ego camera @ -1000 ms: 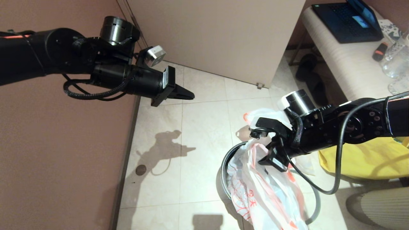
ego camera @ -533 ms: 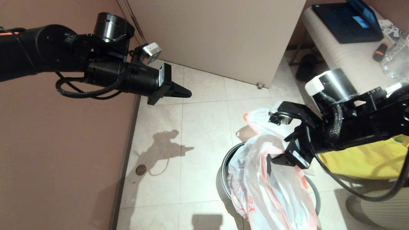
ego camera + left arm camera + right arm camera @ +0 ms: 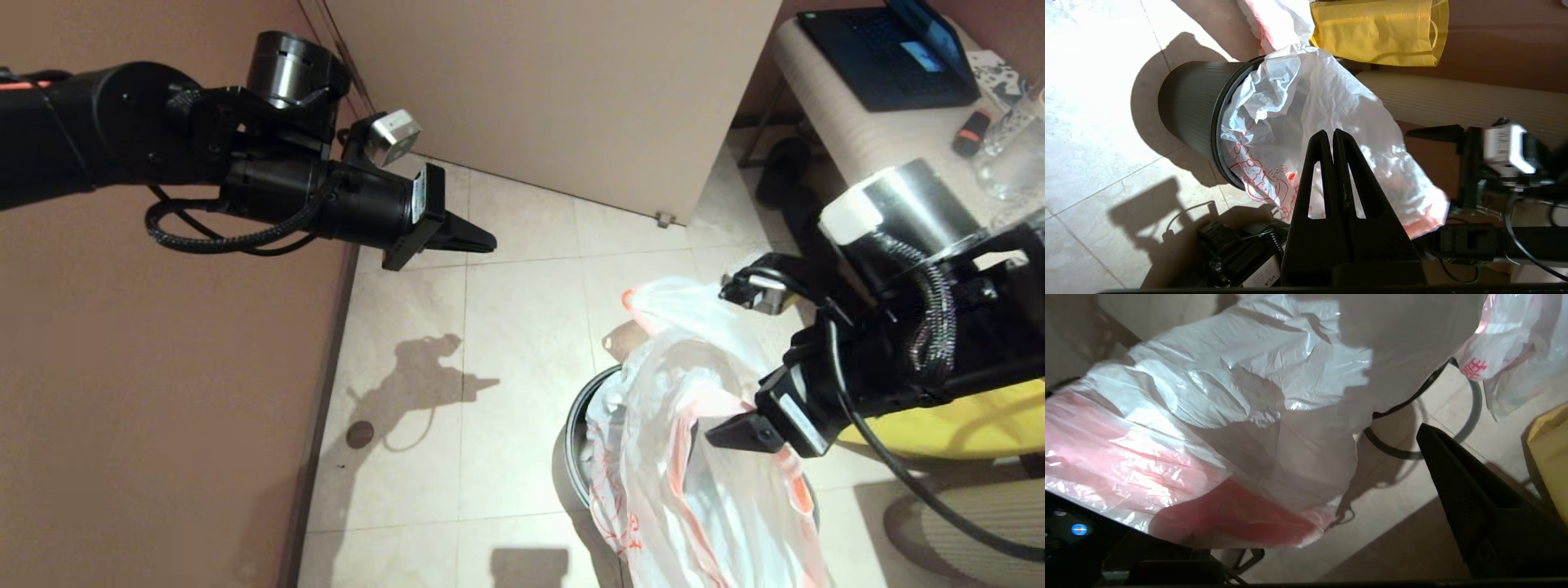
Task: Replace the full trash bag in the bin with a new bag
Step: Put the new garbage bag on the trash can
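Pale floor tiles (image 3: 522,327) run between a brown wall and a light cabinet, and the work goes on low at the right of the head view. Right tool (image 3: 739,384) hangs just over the bin (image 3: 1188,106) with its jaws spread wide and the new bag's loose edge between them; one dark finger (image 3: 1474,498) shows clear of the plastic in the right wrist view. Just beside it the new bag (image 3: 694,457), with its red cartoon print, stands half in the bin's mouth, its pink band and upper part billowing loose above the rim and spilling over the near side. A grey hoop (image 3: 1470,416) lies on the floor beside the bin rather than on its rim. Behind the bin sits the full trash bag (image 3: 678,298) on the tiles, touching the yellow tote (image 3: 1376,32). Judging from this, the lining step is in hand: the bag is in but not spread. The next move likely calls for catching the loose edge, stretching it round the rim, then seating the hoop. The right arm reaches in from the right, wrist angled down toward the bin. Left tool (image 3: 482,241), closed and empty, is held slanting down, high by the wall, well apart
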Robot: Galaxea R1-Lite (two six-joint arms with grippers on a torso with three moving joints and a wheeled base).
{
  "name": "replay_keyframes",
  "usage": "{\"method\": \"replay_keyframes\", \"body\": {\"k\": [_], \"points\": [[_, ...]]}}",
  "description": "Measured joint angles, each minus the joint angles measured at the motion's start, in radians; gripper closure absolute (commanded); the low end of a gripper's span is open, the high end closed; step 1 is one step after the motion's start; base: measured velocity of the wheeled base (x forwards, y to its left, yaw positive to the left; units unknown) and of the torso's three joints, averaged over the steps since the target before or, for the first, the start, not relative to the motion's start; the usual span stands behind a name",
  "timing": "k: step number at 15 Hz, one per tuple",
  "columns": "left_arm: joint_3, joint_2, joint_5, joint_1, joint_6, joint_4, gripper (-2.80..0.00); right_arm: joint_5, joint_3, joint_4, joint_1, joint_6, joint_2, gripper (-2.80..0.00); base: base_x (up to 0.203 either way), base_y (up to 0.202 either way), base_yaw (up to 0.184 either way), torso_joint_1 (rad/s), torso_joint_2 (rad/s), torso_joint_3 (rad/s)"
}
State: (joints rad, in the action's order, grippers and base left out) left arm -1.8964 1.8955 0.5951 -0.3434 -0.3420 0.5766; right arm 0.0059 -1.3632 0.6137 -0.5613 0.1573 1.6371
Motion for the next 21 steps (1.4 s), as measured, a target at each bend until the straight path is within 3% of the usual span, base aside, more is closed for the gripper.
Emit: {"method": "replay_keyframes", "body": {"k": [1,4,5,6,11,15,16,17,21], "points": [[0.000,0.003,-0.007,-0.004,0.001,0.000,0.00,-0.040,0.000,0.012,0.000,0.033,0.027,-2.80,0.000,0.000,0.000,0.000,0.00,0.000],[0.000,0.013,-0.056,-0.029,0.001,0.000,0.00,-0.244,0.002,0.061,0.006,0.248,0.085,-2.80,0.000,0.000,0.000,0.000,0.00,0.000],[0.000,0.016,-0.062,-0.035,0.002,0.000,0.00,-0.278,0.002,0.066,0.007,0.302,0.094,-2.80,0.000,0.000,0.000,0.000,0.00,0.000],[0.000,0.018,-0.062,-0.040,0.002,0.000,0.00,-0.264,0.003,0.069,0.011,0.329,0.093,-2.80,0.000,0.000,0.000,0.000,0.00,0.000],[0.001,0.019,-0.063,-0.043,0.001,0.000,0.00,0.020,0.015,0.115,0.095,0.353,0.008,-2.80,0.000,0.000,0.000,0.000,0.00,0.000],[0.002,0.016,-0.063,-0.041,-0.001,0.001,0.00,0.052,0.037,0.114,0.136,0.279,-0.113,-2.80,0.000,0.000,0.000,0.000,0.00,0.000],[0.002,0.016,-0.063,-0.042,-0.001,0.000,0.00,0.052,0.050,0.114,0.139,0.228,-0.143,-2.20,0.000,0.000,0.000,0.000,0.00,0.000],[0.002,0.015,-0.063,-0.042,-0.001,0.000,0.00,0.049,0.077,0.114,0.143,0.158,-0.173,0.00,0.000,0.000,0.000,0.000,0.00,0.000],[0.001,0.013,-0.062,-0.042,-0.001,0.000,0.00,0.041,0.161,0.111,0.138,-0.142,-0.289,0.00,0.000,0.000,0.000,0.000,0.00,0.000]]}}
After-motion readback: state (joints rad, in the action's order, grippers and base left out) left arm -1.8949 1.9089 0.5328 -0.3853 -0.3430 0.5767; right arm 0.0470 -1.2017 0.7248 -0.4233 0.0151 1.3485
